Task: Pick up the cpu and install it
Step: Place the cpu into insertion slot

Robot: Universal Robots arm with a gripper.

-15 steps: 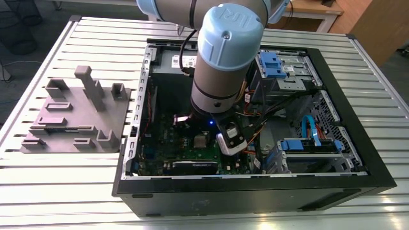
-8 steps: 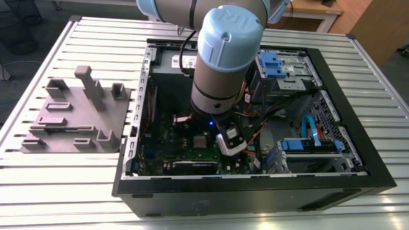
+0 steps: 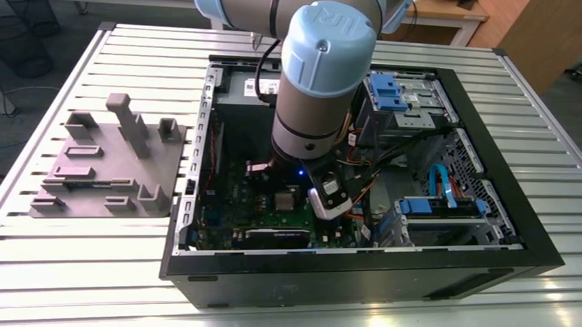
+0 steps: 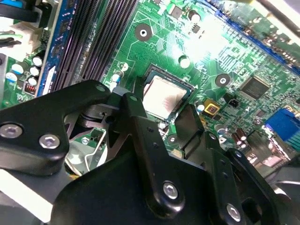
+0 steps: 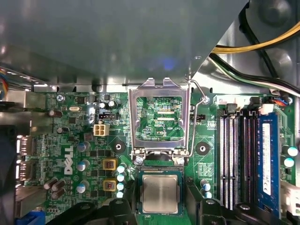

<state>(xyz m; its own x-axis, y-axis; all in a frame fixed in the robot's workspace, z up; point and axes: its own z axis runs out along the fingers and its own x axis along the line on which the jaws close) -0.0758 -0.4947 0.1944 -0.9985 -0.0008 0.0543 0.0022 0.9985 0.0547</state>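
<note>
One slatted table (image 3: 509, 88) carries everything. On it lies the open computer case (image 3: 364, 272), and the arm (image 3: 314, 88) reaches down into it. The grey fixture (image 3: 109, 170) stands well away from the tool, outside the case on the exterior view's left.

Directly under the tool is the green motherboard (image 5: 70, 140). Just beyond the fingertips, the metal load plate (image 5: 157, 86) is swung up off the socket (image 5: 160, 170).

The gripper (image 4: 158, 110) has its black fingers (image 4: 136, 126) spread apart and grips nothing. They straddle the socket, and a strip of its frame shows between each finger and the chip.

The cpu (image 5: 160, 193) lies flat in the socket, between the fingers and just ahead of their tips, and appears seated.

It looks light, stiff and thin. The smooth silver lid is likely slippery, and very little edge stands proud to pinch. Hold belongs on two opposite sides of the pale rim, kept level. The contact face and the socket beneath are probably delicate, so tilting or dragging would risk damage.
</note>
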